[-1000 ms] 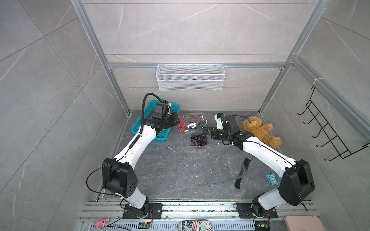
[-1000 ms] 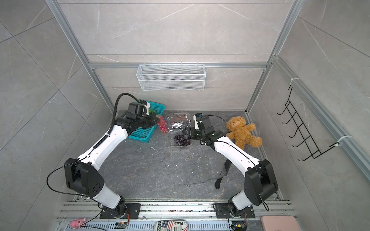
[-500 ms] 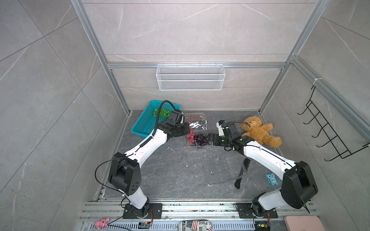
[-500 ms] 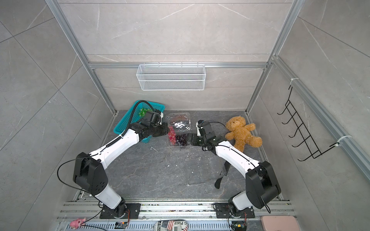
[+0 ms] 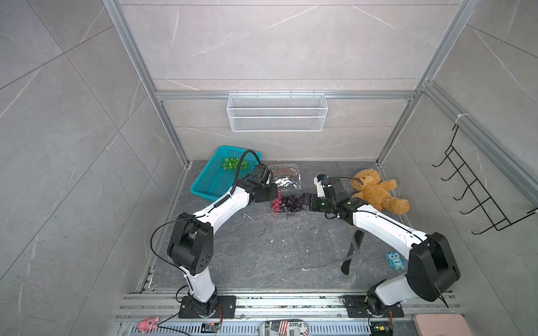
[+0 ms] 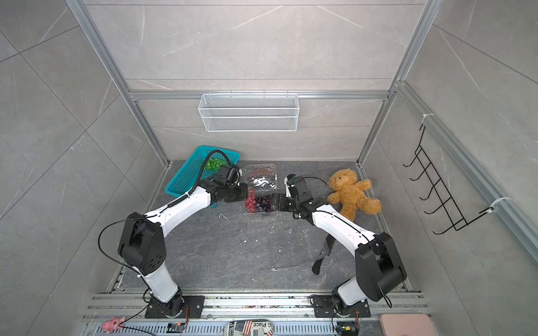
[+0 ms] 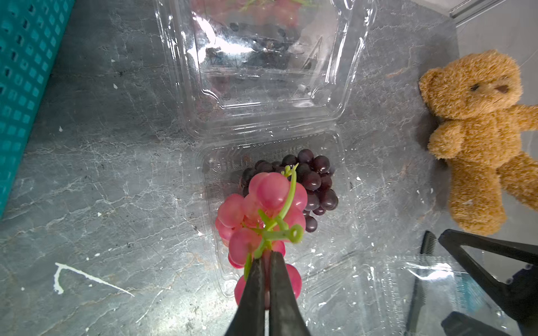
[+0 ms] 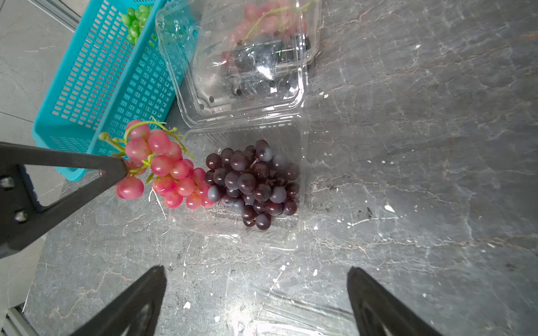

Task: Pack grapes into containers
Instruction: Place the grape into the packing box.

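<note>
The left gripper [image 7: 266, 257] is pinched tight on the green stem of a red grape bunch [image 7: 262, 209]. The bunch hangs over the edge of an open clear container [image 8: 295, 232] on the side nearest that arm. Gripping the stem rather than the fruit lets the berries dangle free, so they can be lowered in without being crushed.

A dark purple bunch [image 8: 253, 186] already lies in the tray, pushed toward the far side from the left arm, which leaves room for the red one. In the right wrist view the lowest red berries touch the dark ones. The lid [image 7: 262, 72] is folded back flat on its hinge, keeping the opening clear. Red and dark berries show through it, probably in a second container behind, though glare makes that uncertain.

The right gripper [image 8: 256, 270] is spread wide and holds nothing. It sits low beside the tray's opposite side (likely ready to steady the box or shut the lid). Green grapes [image 8: 135, 20] lie unpacked in the teal basket [image 8: 96, 87].
</note>
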Controlling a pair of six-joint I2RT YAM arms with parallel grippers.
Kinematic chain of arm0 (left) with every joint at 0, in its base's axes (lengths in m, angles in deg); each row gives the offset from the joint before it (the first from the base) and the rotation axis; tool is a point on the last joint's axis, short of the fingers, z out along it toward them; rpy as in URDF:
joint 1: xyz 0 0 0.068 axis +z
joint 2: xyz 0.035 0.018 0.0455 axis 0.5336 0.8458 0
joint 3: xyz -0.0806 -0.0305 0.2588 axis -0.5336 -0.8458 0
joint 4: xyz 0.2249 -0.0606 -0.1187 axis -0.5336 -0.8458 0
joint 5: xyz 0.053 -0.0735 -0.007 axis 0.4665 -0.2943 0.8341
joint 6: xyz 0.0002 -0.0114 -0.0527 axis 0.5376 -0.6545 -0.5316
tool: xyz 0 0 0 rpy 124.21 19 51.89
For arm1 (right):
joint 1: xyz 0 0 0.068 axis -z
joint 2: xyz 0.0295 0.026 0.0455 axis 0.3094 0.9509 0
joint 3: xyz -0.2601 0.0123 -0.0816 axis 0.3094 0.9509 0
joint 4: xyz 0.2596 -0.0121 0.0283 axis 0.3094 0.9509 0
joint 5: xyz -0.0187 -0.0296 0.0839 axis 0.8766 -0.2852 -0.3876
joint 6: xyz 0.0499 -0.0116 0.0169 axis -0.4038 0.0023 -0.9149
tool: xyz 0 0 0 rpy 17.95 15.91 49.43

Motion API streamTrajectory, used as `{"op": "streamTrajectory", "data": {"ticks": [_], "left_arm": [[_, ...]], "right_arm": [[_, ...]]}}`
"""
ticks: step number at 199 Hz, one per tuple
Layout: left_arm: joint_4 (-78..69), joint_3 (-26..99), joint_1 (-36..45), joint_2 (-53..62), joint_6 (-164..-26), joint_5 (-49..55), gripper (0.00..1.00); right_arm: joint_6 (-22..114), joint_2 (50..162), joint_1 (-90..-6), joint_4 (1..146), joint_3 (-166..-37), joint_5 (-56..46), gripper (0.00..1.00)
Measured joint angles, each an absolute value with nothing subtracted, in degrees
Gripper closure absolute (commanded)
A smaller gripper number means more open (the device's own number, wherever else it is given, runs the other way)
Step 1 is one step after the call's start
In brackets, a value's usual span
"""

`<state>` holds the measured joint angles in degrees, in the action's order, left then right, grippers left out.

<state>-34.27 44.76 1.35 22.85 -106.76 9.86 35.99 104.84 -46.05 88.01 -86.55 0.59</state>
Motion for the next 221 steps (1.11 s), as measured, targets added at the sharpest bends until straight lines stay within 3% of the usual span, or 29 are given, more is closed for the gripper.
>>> {"op": "streamTrajectory", "data": {"ticks": [138, 221], "left_arm": [[-35.02, 52.36, 0.65, 34.44, -105.64, 9.75, 0.95], [-35.35, 52.74, 0.63, 35.18, -106.39, 9.73, 0.80]], "right_arm": [[35.58, 107.92, -46.05, 87.53, -86.55, 0.18, 0.01], [35.36, 113.59, -46.05, 90.20, -94.85, 1.73, 0.01]]}}
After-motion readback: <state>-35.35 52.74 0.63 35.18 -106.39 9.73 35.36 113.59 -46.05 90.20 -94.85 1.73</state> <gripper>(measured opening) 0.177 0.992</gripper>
